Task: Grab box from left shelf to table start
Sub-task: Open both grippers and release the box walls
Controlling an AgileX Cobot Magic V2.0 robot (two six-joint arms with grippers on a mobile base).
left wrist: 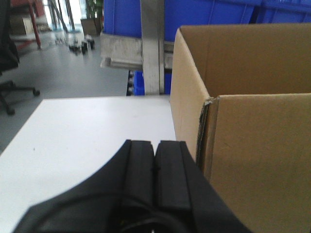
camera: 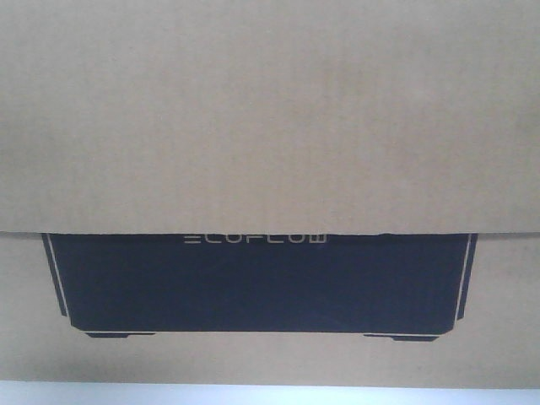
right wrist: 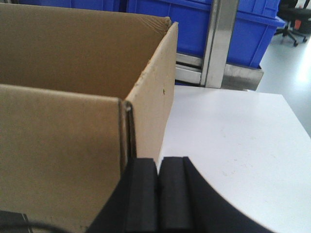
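Observation:
The brown cardboard box [camera: 270, 118] fills the front view, its black ECOFLOW panel [camera: 257, 283] low in the frame. It stands open-topped on the white table [left wrist: 92, 131]. In the left wrist view the box [left wrist: 257, 145] is at the right. My left gripper [left wrist: 155, 145] is shut and empty, pressed against the box's left outer side. In the right wrist view the box [right wrist: 63, 141] is at the left. My right gripper [right wrist: 158, 162] is shut and empty against its right outer side. The metal shelf [left wrist: 153, 48] stands behind the table.
Blue plastic bins [right wrist: 194, 24] sit on the shelf [right wrist: 221, 43] behind the box. The white table [right wrist: 233, 141] stretches to the right of the box. An office chair base [left wrist: 12, 90] stands on the grey floor at far left, another chair [right wrist: 291, 19] at far right.

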